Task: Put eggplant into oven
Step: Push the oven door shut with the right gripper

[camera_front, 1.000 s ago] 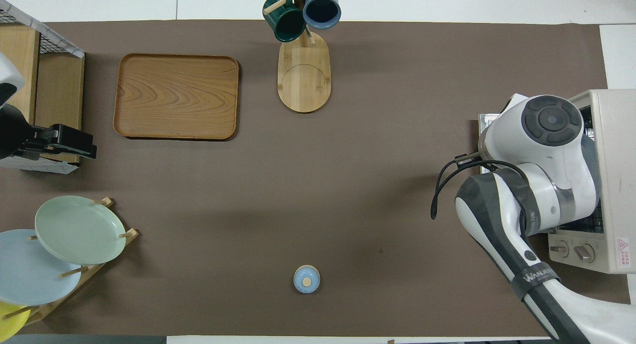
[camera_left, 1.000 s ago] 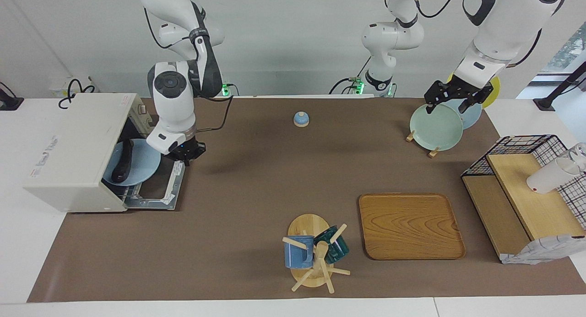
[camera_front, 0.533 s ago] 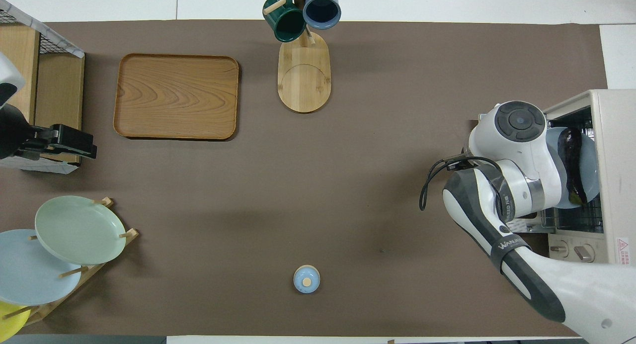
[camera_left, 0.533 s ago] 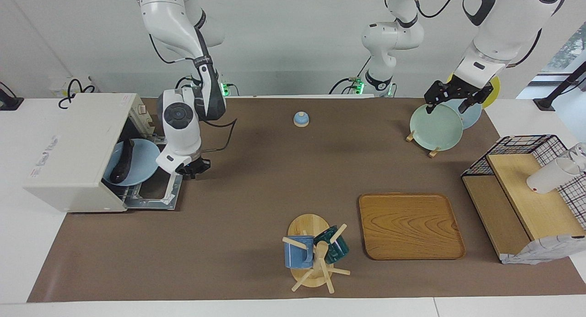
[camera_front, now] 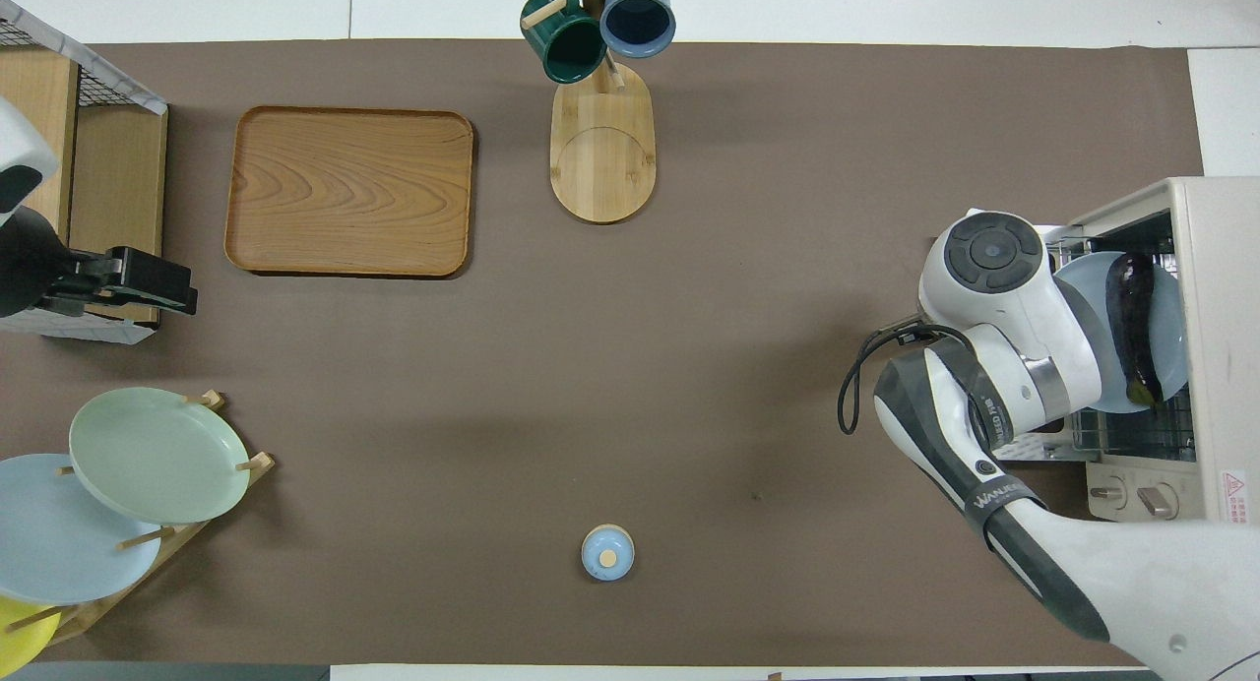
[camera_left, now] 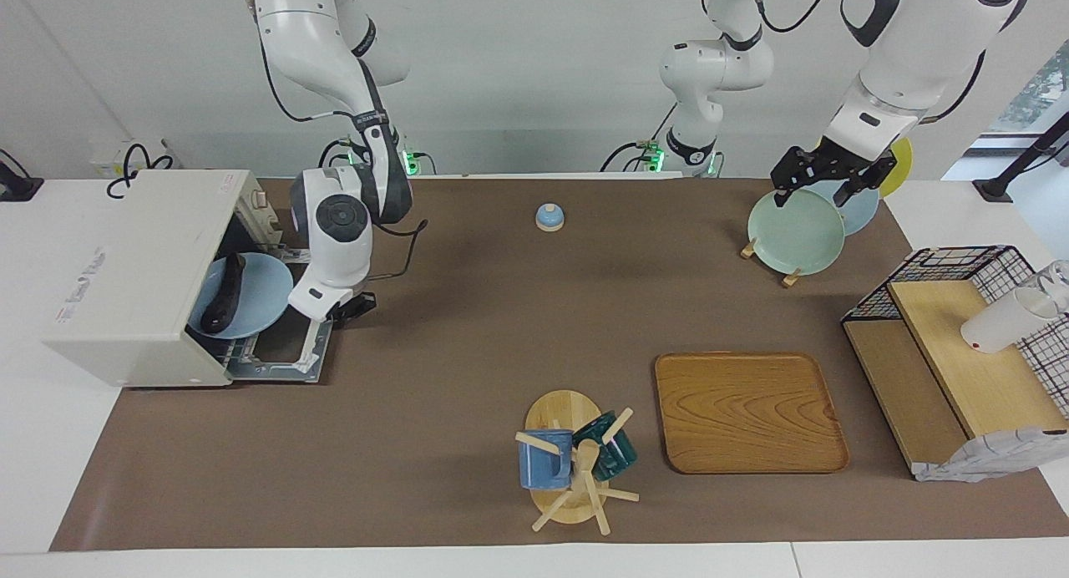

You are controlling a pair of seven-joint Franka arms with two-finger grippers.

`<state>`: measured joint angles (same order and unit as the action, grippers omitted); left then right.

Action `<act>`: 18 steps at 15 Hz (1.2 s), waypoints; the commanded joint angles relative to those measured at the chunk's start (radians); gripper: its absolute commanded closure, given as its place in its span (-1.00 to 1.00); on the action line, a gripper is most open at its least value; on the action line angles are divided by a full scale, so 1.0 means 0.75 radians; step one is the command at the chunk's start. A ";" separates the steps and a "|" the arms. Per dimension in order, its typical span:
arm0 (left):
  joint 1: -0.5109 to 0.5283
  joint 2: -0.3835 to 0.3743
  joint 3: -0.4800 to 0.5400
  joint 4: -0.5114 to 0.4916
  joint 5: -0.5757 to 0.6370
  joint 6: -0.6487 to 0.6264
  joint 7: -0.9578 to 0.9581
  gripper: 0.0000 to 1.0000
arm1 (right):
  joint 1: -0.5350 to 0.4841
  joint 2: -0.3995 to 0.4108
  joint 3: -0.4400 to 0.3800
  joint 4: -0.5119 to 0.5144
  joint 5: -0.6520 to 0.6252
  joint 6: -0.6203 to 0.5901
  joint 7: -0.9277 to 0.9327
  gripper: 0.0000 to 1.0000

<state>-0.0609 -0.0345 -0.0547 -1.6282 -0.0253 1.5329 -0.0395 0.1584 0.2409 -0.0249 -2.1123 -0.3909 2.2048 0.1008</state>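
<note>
The dark purple eggplant [camera_left: 224, 292] [camera_front: 1130, 317] lies on a light blue plate [camera_left: 265, 298] [camera_front: 1171, 332]. The plate rests in the mouth of the off-white oven [camera_left: 125, 261] [camera_front: 1221, 327] at the right arm's end of the table. The oven's door [camera_left: 284, 354] lies folded down flat. My right gripper [camera_left: 352, 308] is shut and holds nothing, just past the door's outer edge; its own arm hides it in the overhead view. My left gripper [camera_left: 817, 195] [camera_front: 162, 282] hangs open above the plate rack, holding nothing.
A rack with a green plate [camera_left: 793, 231], a blue one and a yellow one stands at the left arm's end. A wire-mesh shelf rack [camera_left: 944, 344] holds a white cup [camera_left: 1002, 323]. A wooden tray [camera_left: 747, 411], a mug tree [camera_left: 572, 469] and a small blue knob [camera_left: 549, 217] stand mid-table.
My right arm has lowered its gripper by the oven's opening, uncovering the plate and eggplant from above. Eggplant and plate stay put. The left gripper barely moved.
</note>
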 commanded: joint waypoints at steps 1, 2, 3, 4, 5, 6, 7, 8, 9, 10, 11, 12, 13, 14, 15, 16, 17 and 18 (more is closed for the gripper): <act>-0.003 0.009 0.005 0.027 -0.011 -0.031 0.000 -1.00 | -0.011 -0.019 -0.002 0.039 -0.074 -0.076 -0.005 1.00; -0.003 0.009 0.005 0.025 -0.011 -0.031 0.002 -1.00 | -0.009 -0.021 -0.002 0.073 -0.074 -0.115 -0.022 1.00; -0.001 0.009 0.005 0.027 -0.011 -0.031 0.002 -1.00 | -0.011 -0.025 -0.002 0.106 -0.074 -0.152 -0.056 1.00; -0.001 0.009 0.005 0.027 -0.011 -0.031 0.004 -1.00 | -0.013 -0.029 -0.002 0.143 -0.074 -0.186 -0.103 1.00; -0.001 0.009 0.005 0.027 -0.011 -0.031 0.004 -1.00 | -0.027 -0.037 -0.002 0.172 -0.074 -0.219 -0.156 1.00; 0.001 0.009 0.005 0.027 -0.011 -0.033 0.006 -1.00 | -0.045 -0.055 -0.006 0.196 -0.072 -0.252 -0.220 1.00; 0.004 0.009 0.005 0.027 -0.011 -0.033 0.006 -1.00 | -0.076 -0.069 -0.006 0.219 -0.068 -0.279 -0.275 1.00; 0.006 0.009 0.005 0.027 -0.011 -0.033 0.004 -1.00 | -0.107 -0.090 -0.004 0.233 -0.062 -0.303 -0.318 1.00; 0.006 0.009 0.005 0.027 -0.011 -0.035 0.004 -1.00 | -0.133 -0.110 -0.004 0.235 -0.054 -0.317 -0.361 1.00; 0.008 0.009 0.005 0.025 -0.011 -0.037 0.004 -1.00 | -0.158 -0.127 -0.004 0.235 -0.054 -0.330 -0.394 1.00; 0.008 0.009 0.005 0.027 -0.011 -0.039 0.004 -1.00 | -0.176 -0.139 -0.004 0.235 -0.051 -0.340 -0.414 1.00; 0.008 0.009 0.005 0.025 -0.011 -0.037 0.004 -1.00 | -0.197 -0.157 -0.004 0.235 -0.051 -0.344 -0.437 1.00; 0.008 0.009 0.005 0.027 -0.011 -0.037 0.004 -1.00 | -0.207 -0.174 -0.004 0.235 -0.049 -0.360 -0.463 1.00; 0.010 0.009 0.005 0.027 -0.011 -0.037 0.004 -1.00 | -0.211 -0.184 -0.006 0.245 -0.027 -0.395 -0.484 1.00; 0.010 0.009 0.005 0.027 -0.011 -0.035 0.006 -1.00 | -0.221 -0.198 -0.010 0.258 0.014 -0.424 -0.506 1.00; 0.012 0.009 0.005 0.027 -0.011 -0.033 0.004 -1.00 | -0.242 -0.213 -0.010 0.266 0.040 -0.452 -0.531 1.00; 0.012 0.009 0.005 0.027 -0.011 -0.035 0.004 -1.00 | -0.254 -0.223 -0.010 0.288 0.063 -0.489 -0.543 1.00; 0.012 0.009 0.005 0.027 -0.011 -0.035 0.004 -1.00 | -0.254 -0.233 -0.010 0.331 0.108 -0.534 -0.543 1.00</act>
<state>-0.0597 -0.0345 -0.0505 -1.6282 -0.0253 1.5305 -0.0395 -0.0117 0.0639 -0.0360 -1.9032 -0.3664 1.8666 -0.2745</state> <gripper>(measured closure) 0.000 0.991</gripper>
